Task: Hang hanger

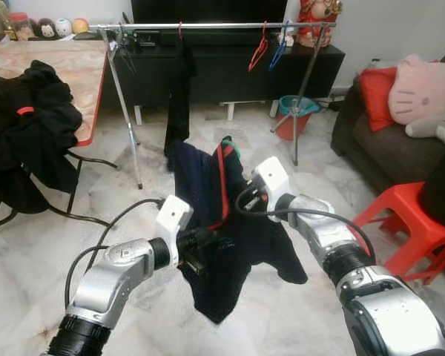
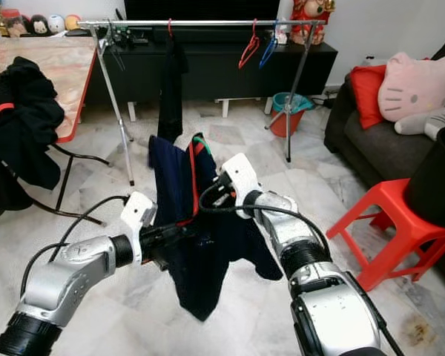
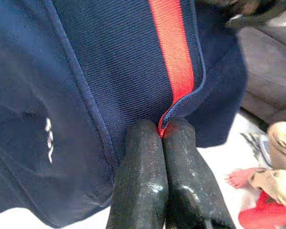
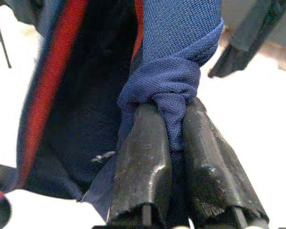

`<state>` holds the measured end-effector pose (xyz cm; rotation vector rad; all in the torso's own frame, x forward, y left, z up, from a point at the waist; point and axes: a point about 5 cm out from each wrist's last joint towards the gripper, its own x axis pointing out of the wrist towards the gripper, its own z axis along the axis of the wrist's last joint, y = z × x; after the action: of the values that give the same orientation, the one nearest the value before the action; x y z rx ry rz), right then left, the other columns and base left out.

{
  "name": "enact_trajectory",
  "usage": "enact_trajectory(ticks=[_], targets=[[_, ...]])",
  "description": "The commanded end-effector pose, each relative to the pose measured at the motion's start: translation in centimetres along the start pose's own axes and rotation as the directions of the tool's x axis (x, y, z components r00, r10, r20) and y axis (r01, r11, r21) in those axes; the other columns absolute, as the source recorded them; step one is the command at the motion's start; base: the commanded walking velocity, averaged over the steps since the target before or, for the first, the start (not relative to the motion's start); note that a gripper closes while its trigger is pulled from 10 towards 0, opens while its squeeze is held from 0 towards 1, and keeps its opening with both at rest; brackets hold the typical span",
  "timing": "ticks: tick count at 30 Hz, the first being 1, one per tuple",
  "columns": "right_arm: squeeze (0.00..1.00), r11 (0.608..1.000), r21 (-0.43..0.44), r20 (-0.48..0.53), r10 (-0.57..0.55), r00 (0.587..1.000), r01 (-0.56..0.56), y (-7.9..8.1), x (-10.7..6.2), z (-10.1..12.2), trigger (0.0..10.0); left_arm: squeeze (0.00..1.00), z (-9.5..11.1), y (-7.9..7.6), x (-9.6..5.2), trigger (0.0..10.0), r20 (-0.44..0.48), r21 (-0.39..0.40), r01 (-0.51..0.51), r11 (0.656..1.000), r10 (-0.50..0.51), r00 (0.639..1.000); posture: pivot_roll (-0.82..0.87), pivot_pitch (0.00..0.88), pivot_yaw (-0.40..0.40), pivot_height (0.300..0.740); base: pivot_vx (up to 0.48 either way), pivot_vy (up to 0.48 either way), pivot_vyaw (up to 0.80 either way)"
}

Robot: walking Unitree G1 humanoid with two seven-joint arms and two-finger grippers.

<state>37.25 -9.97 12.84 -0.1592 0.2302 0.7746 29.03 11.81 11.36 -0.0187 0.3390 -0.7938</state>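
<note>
In the left eye view, a navy garment point(image 1: 208, 222) with a red stripe is held up between both arms, near the middle of the marble floor point(image 1: 148, 185); open floor lies before the far clothes rail point(image 1: 208, 26), where a red hanger point(image 1: 258, 50) hangs.

In the left wrist view, the left gripper point(image 3: 161, 133) fingers are pressed together on the garment's red-trimmed edge.

In the right wrist view, the right gripper point(image 4: 174, 114) fingers are pinched on bunched navy fabric.
</note>
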Motion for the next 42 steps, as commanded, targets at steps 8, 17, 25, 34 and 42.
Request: enact_trajectory(ticks=[8, 17, 25, 34, 42], targets=[[0.0, 1.0, -0.005, 0.054, -0.02, 0.998, 0.02, -0.5, -0.1, 1.4, 0.0, 0.97, 0.1, -1.9, 0.2, 10.0, -0.01, 0.055, 0.143, 0.988, -0.143, 0.99, 0.15, 0.0, -0.062, 0.732, 0.0, 0.0, 0.0], [0.0, 1.0, -0.011, 0.045, -0.017, 0.999, 0.017, -0.5, -0.4, 1.1, 0.0, 1.0, 0.3, -1.9, 0.0, 10.0, -0.003, 0.069, 0.161, 0.985, -0.161, 0.987, 0.15, 0.0, -0.06, 0.732, 0.0, 0.0, 0.0], [0.0, 0.995, -0.079, 0.015, 0.061, 0.998, -0.059, -0.6, -1.3, 0.2, 0.0, 1.0, 1.5, 0.5, -1.6, 10.0, 0.081, 0.077, 0.027, 0.997, -0.034, 0.996, 0.15, 0.0, -0.056, 0.732, 0.0, 0.0, 0.0], [0.0, 0.929, -0.179, -0.193, 0.29, 0.937, -0.324, -1.5, -5.4, -3.5, 0.0, 1.0, 2.4, 3.2, -5.8, 10.0, 0.121, 0.079, -0.025, 0.997, 0.015, 0.992, 0.15, 0.0, -0.066, 0.732, 0.0, 0.0, 0.0], [0.0, 0.871, -0.149, -0.288, 0.415, 0.863, -0.468, -2.3, -7.8, -4.7, 0.0, 0.0, 0.6, 2.6, -7.8, 10.0, -0.029, 0.085, 0.138, 0.987, -0.136, 0.99, 0.16, 0.0, -0.074, 0.732, 0.0, 0.0, 0.0]])
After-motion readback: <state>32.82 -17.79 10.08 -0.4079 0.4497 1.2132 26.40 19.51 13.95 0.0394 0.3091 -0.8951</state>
